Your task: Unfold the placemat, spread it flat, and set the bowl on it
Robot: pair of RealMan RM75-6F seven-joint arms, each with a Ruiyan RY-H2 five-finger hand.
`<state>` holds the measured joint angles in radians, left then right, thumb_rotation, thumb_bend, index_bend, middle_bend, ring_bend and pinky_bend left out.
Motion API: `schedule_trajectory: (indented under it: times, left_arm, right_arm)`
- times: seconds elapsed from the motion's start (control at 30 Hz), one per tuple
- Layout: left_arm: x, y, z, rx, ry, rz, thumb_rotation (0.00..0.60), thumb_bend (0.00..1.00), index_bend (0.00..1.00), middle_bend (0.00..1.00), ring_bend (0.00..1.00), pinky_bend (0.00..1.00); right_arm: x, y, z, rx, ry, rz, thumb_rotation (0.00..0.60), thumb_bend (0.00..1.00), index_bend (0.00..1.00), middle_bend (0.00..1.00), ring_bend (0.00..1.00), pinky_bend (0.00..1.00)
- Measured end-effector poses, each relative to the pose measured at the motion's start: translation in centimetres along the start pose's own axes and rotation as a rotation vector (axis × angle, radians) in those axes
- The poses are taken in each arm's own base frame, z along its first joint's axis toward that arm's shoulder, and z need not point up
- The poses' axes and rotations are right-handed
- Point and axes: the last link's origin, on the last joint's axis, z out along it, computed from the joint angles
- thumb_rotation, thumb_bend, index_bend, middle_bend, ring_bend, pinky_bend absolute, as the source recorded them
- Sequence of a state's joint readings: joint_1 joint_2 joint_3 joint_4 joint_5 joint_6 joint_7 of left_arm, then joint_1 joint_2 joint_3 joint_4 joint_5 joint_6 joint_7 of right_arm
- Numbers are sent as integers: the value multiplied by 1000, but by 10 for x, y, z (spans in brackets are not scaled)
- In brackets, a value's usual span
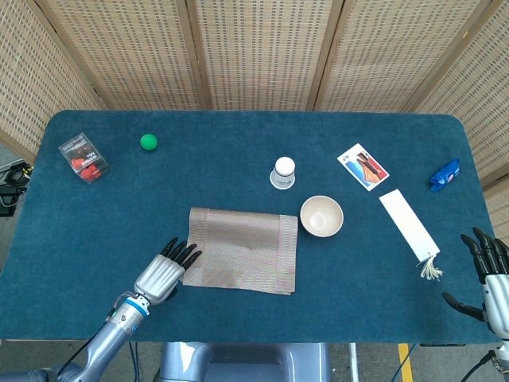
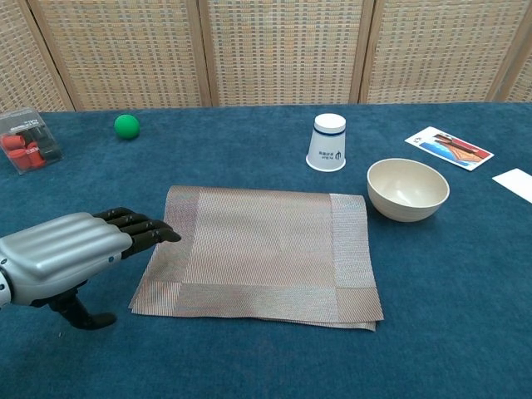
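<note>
The folded brown woven placemat (image 1: 242,250) (image 2: 264,253) lies near the table's front middle. A cream bowl (image 1: 321,216) (image 2: 407,189) stands upright just off its far right corner, empty. My left hand (image 1: 163,270) (image 2: 71,251) hovers at the mat's left edge, fingers stretched out with the tips over the border, holding nothing. My right hand (image 1: 491,274) is at the table's front right corner, fingers spread and empty, far from the mat; the chest view does not show it.
A white paper cup (image 1: 282,173) (image 2: 327,142) stands upside down behind the mat. A green ball (image 1: 148,142) and a clear box of red pieces (image 1: 83,156) sit far left. A picture card (image 1: 363,166), a white strip with a tassel (image 1: 409,225) and a blue object (image 1: 444,174) lie at the right.
</note>
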<state>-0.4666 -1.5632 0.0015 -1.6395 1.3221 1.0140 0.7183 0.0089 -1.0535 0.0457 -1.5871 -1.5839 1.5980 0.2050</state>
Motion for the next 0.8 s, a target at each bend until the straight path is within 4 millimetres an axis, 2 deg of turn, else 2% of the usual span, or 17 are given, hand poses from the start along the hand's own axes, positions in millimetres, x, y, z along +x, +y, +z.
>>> schedule_trajectory:
  times: [0.67,0.8]
  left_arm:
    - [-8,10,15,-1,-19,41,600,309,113,0,0,0]
    - [-9,12,18,0,-16,45,600,396,158,0,0,0]
  right_arm:
    - [1,0,0,1,3,3,600,86,90,0,0,0]
    - [1,-1,0,2,4,4,600,86,90,0,0,0]
